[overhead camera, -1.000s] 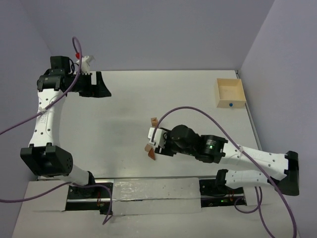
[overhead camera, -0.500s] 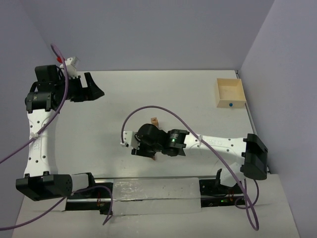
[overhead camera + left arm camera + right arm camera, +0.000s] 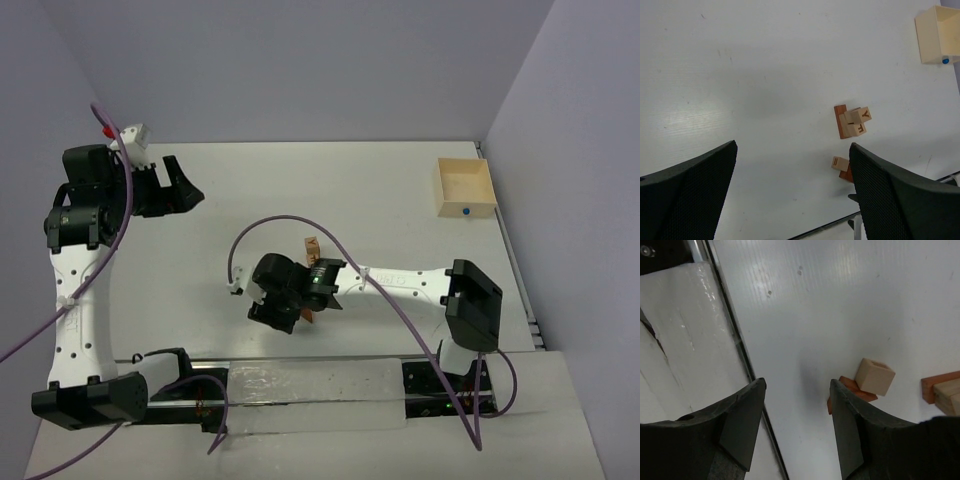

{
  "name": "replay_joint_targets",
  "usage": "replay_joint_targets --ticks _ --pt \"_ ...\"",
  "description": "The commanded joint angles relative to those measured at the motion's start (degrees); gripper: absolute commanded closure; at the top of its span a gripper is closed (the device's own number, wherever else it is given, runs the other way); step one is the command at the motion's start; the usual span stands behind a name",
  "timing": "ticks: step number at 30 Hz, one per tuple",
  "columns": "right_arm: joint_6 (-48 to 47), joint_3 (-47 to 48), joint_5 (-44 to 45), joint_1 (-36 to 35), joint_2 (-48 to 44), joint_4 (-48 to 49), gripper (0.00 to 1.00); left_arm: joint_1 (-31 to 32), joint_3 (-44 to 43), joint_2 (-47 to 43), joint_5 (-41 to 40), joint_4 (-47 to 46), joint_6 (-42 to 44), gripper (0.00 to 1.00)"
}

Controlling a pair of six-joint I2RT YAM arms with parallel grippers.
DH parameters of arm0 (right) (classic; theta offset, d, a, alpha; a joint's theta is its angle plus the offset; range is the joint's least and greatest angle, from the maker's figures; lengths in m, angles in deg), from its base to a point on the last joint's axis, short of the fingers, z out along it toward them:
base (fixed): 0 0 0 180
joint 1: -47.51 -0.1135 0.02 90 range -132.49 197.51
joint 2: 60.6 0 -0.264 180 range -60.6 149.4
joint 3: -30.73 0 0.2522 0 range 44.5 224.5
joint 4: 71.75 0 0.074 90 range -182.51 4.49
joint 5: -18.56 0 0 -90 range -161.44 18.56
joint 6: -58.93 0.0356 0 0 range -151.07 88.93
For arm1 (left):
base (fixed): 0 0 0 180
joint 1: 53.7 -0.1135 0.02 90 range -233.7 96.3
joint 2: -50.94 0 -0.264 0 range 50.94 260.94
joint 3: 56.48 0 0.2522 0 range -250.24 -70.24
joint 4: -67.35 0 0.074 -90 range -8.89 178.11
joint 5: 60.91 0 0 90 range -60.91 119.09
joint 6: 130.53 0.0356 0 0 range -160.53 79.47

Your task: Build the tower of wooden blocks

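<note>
1. The wood block tower [image 3: 852, 121], tan lettered cubes stacked against a reddish-brown bar, sits mid-table [image 3: 740, 75].
2. A loose tan wooden cube [image 3: 875, 376] rests on a reddish-brown wedge [image 3: 852, 387] near the tower.
3. The right jaws are spread and empty, just beside that cube.
4. The left jaws are spread wide and empty, well apart from the blocks.

The tabletop [image 3: 765, 75] is plain white. The wood block tower [image 3: 854, 121] shows pale tan cubes with dark brown letters — a Y and an F — beside a reddish-brown bar [image 3: 840, 122]. A separate cube [image 3: 875, 376] is tan, and the piece [image 3: 851, 386] by it is reddish-brown. The box [image 3: 932, 35] is cream wood with a blue dot [image 3: 944, 61]. The left pincer [image 3: 792, 147] is black with a fine dotted texture — the right pincer [image 3: 797, 385] is plain black. The cable [image 3: 280, 225] is purple.
</note>
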Motion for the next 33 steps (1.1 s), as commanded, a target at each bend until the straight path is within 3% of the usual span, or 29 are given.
replay_joint_targets --ticks 1,12,20,26,33 --pt "6.6 4.4 -1.6 2.8 2.5 -4.9 0.38 -0.5 0.5 -2.2 -1.3 -2.1 -1.3 0.01" --pt "3.0 7.5 -2.9 7.2 8.0 -7.4 0.38 -0.8 -0.1 -2.2 -2.2 -1.7 -1.3 0.01" --pt "1.5 6.2 0.8 8.8 9.4 -6.7 0.37 -0.8 0.1 -2.1 -2.0 -2.3 -1.6 0.01" --pt "-0.1 6.2 2.1 10.2 10.8 -6.1 0.3 -0.8 0.8 -2.3 -1.9 -2.3 -1.6 0.01" --pt "-2.1 6.3 3.2 10.6 12.0 -4.9 0.28 -0.9 0.3 -1.6 -1.8 -2.4 -1.6 0.01"
